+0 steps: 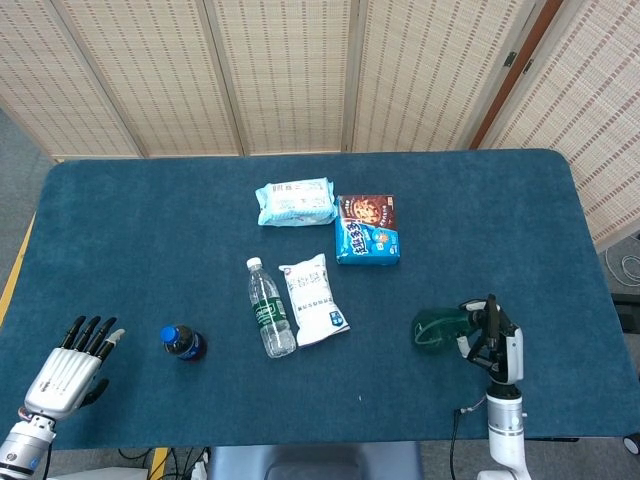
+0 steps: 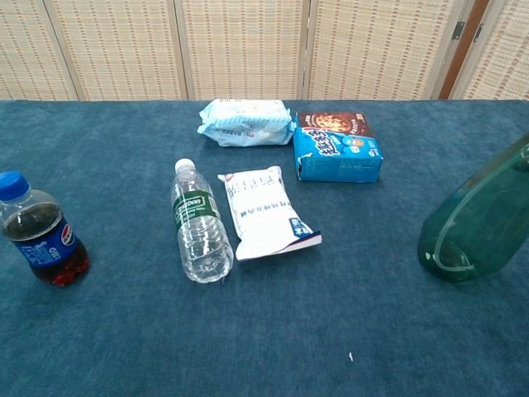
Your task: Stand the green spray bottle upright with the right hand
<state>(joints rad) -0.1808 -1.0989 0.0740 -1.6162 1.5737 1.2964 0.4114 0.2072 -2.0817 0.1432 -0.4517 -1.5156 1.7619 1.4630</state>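
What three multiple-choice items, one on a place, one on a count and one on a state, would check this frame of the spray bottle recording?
1. Where does the cola bottle stand?
A. near the table's left front, by the left hand
B. beside the cookie box
C. at the far right edge

2. How many bottles lie flat on the table?
A. none
B. one
C. three

3. How is the green spray bottle?
A. upright
B. tilted, base on the table
C. lying flat

Answers: 1 A, it stands by the spread left hand; 2 B, only the clear water bottle lies flat; 3 B, the chest view shows it leaning while the right hand holds its top.
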